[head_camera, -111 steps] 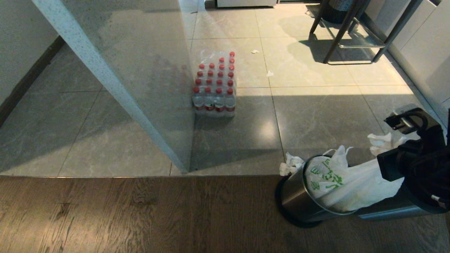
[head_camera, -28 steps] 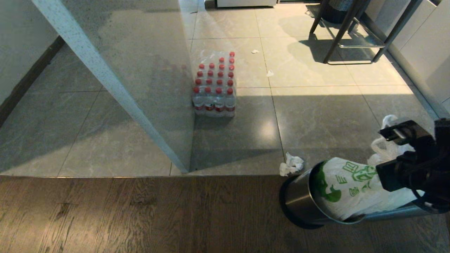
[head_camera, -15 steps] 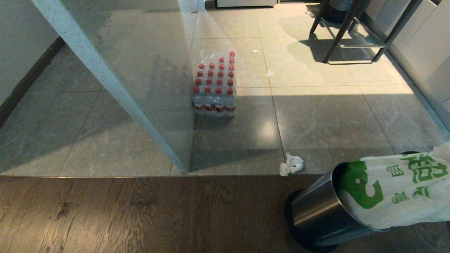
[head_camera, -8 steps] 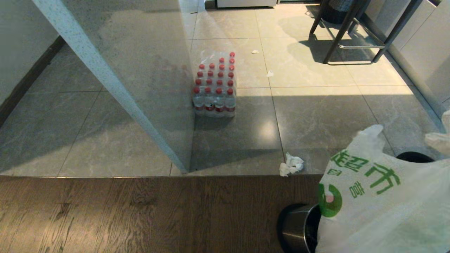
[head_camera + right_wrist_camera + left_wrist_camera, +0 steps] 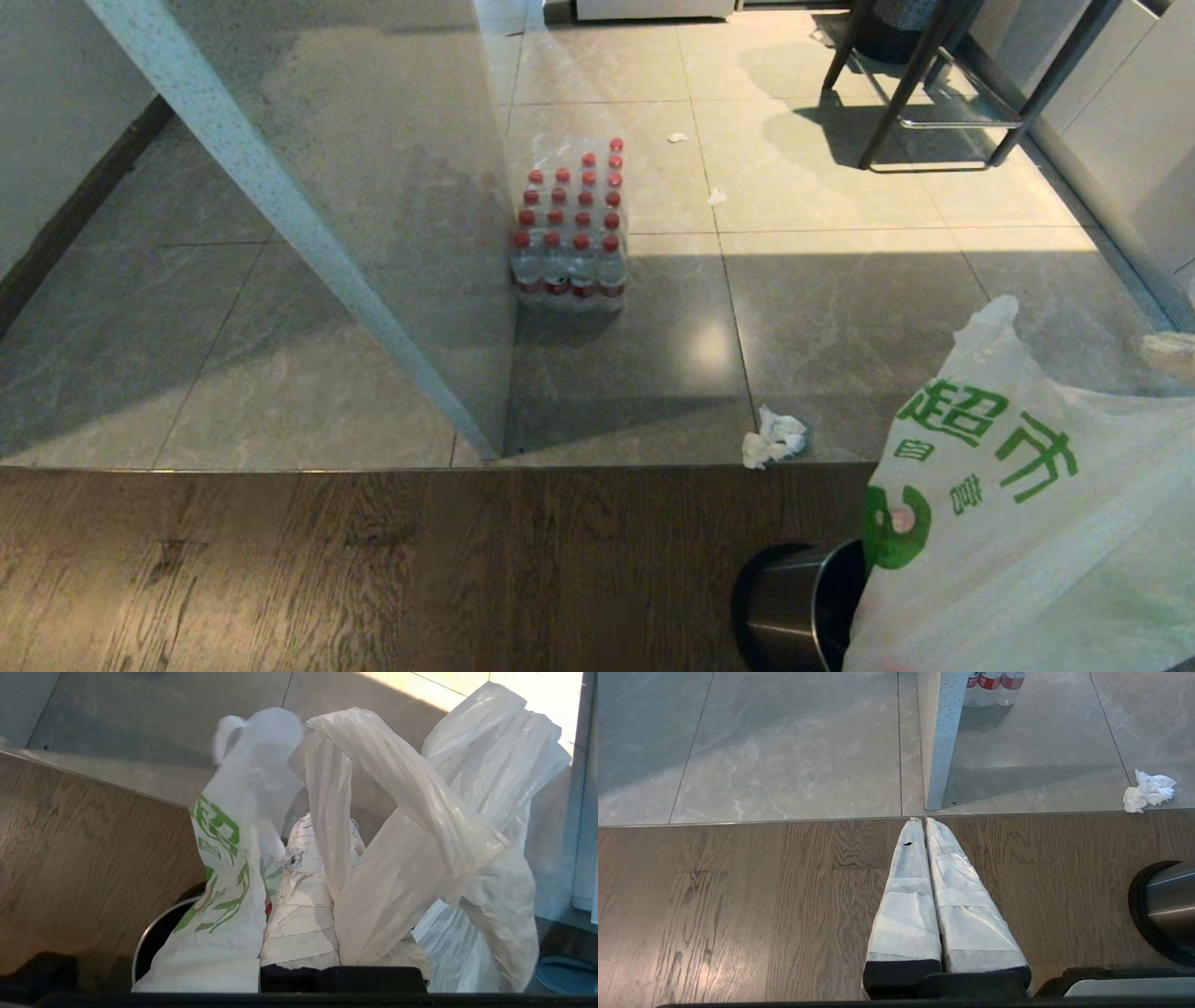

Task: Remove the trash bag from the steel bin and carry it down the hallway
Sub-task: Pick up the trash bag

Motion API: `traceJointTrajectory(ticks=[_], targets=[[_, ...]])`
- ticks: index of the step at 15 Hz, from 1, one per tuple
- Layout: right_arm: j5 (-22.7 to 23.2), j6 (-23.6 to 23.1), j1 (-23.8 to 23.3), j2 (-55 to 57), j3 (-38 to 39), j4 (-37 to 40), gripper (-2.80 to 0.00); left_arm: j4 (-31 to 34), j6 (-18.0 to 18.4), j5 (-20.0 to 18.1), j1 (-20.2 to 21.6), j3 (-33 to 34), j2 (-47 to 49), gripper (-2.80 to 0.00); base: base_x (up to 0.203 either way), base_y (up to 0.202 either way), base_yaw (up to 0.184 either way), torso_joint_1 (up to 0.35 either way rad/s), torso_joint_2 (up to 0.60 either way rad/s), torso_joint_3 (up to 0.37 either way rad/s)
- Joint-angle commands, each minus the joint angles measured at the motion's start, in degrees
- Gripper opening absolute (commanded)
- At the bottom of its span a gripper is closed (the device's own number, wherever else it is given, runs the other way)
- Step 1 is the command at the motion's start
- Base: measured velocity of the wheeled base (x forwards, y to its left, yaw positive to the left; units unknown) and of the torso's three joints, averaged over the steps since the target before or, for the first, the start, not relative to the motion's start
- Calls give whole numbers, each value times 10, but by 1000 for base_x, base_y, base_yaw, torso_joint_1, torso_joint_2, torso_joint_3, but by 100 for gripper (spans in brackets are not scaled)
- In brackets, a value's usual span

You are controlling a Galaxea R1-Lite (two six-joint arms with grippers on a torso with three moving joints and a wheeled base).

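Fingers (image 5: 303,905) of the right gripper (image 5: 322,835) are clamped on the thin white crinkly trash bag (image 5: 1018,523), lower right, partly out of the round brushed-steel bin (image 5: 794,607); soft, light, tear-prone; hold bunched handles; left gripper (image 5: 923,823) closed, empty

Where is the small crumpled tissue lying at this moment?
In the head view the crumpled tissue lies on the grey tiles at the edge of the wooden floor, beyond the steel bin and left of the trash bag.

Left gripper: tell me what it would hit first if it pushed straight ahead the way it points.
Probably the wood floor just ahead of the left gripper, though depth is unclear; beyond stands the speckled panel.
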Motion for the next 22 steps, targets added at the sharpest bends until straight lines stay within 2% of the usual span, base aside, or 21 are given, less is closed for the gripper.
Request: traceJointTrajectory(ticks=[1,3,7,11,22], targets=[[0,1,2,-15,-17,9,-280,0,0,0,0,0,0,-280,0,0,0,0,0,0],[4,0,10,-18,-12,24,-280,0,0,0,0,0,0,-280,0,0,0,0,0,0],[2,-2,18,-36,70,28,-280,0,0,0,0,0,0,-280,0,0,0,0,0,0],[-5,1,18,-47,118,88,-280,0,0,0,0,-1,0,-280,0,0,0,0,0,0],[-3,1,18,-22,157,82,-280,0,0,0,0,0,0,-280,0,0,0,0,0,0]])
